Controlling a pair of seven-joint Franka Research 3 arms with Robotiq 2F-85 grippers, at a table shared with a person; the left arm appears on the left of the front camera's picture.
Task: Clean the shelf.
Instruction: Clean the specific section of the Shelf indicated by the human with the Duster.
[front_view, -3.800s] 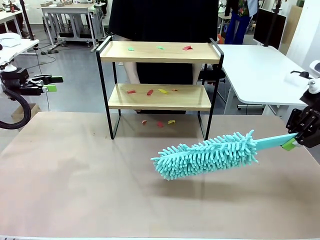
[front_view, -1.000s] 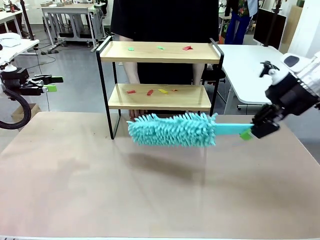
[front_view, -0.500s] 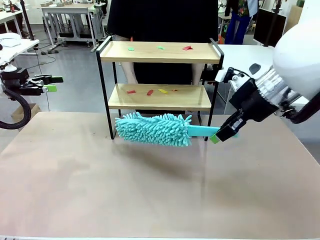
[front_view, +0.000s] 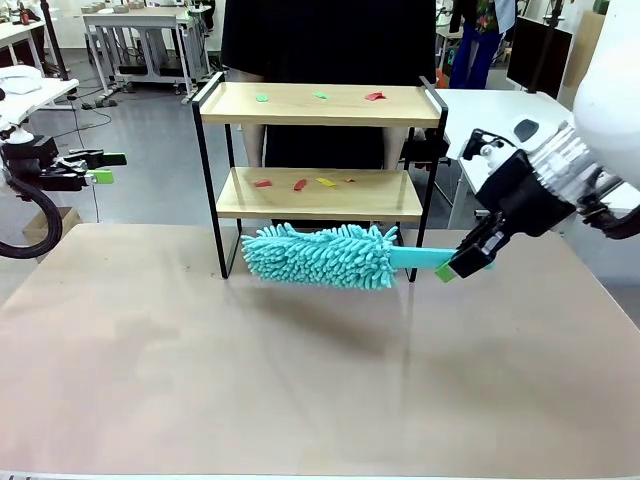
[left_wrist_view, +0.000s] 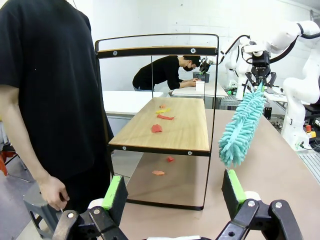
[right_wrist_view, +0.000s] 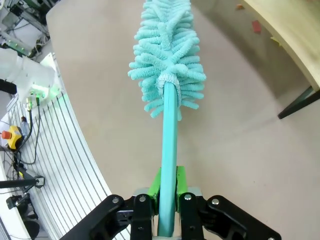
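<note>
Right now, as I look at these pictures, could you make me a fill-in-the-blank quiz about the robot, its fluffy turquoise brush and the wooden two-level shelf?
1. The right gripper is shut on the ____ of the fluffy turquoise duster.
2. The left gripper stands open and holds ____.
3. Small coloured scraps lie on ____ boards of the light wooden shelf with its thin black metal frame.
Missing words: handle; nothing; both.

A lab: rows of workbenches (front_view: 140, 18), cables (front_view: 97, 97) trailing across the floor.
</note>
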